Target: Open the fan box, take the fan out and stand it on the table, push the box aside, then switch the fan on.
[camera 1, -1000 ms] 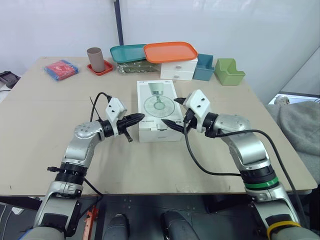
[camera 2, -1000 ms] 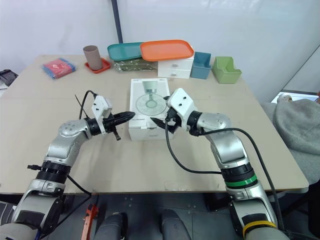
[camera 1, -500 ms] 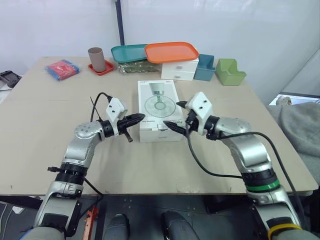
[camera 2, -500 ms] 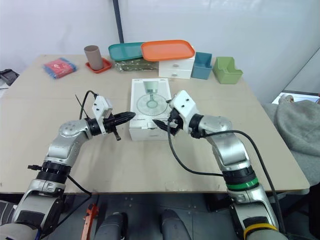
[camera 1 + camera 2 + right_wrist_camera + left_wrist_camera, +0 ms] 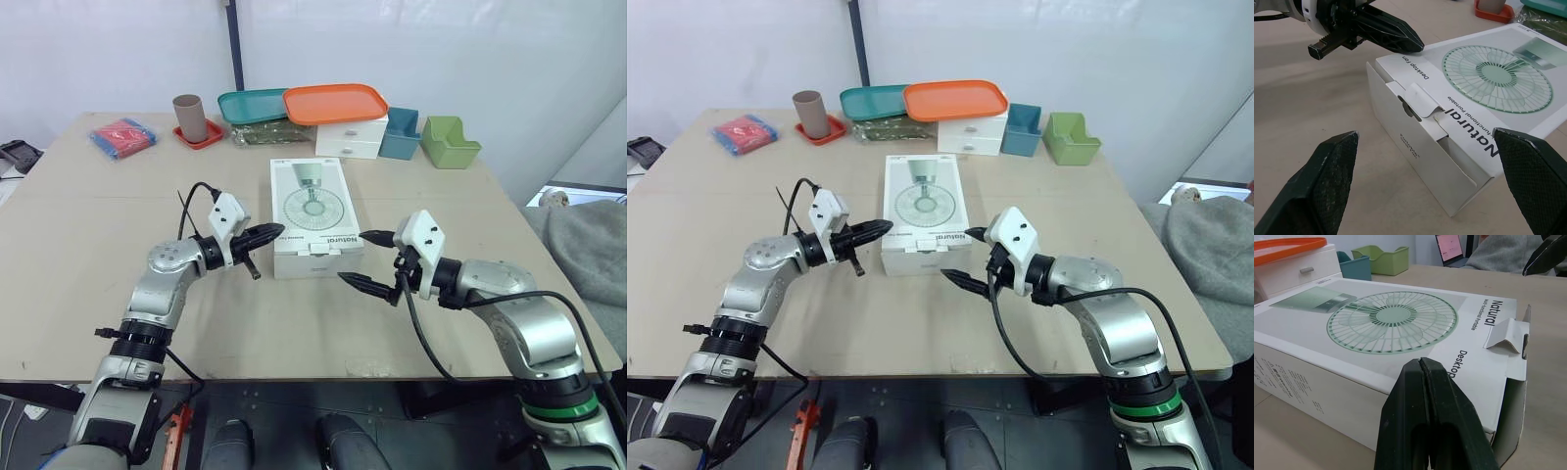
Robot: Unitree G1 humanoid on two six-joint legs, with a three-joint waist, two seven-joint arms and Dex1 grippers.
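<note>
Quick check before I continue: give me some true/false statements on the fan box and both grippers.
The fan box lies flat on the table, fan picture up. True.
The right gripper is clamped on the box. False: its fingers are spread open, clear of the box.
The left gripper is shut, its tip at the box's near left corner. True.
The fan stands on the table beside the box. False: no fan is out; only the near end's tuck flap is partly lifted.

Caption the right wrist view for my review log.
Open right end effector faces the box end-on, flap partly lifted; shut left end effector at its top corner.
</note>
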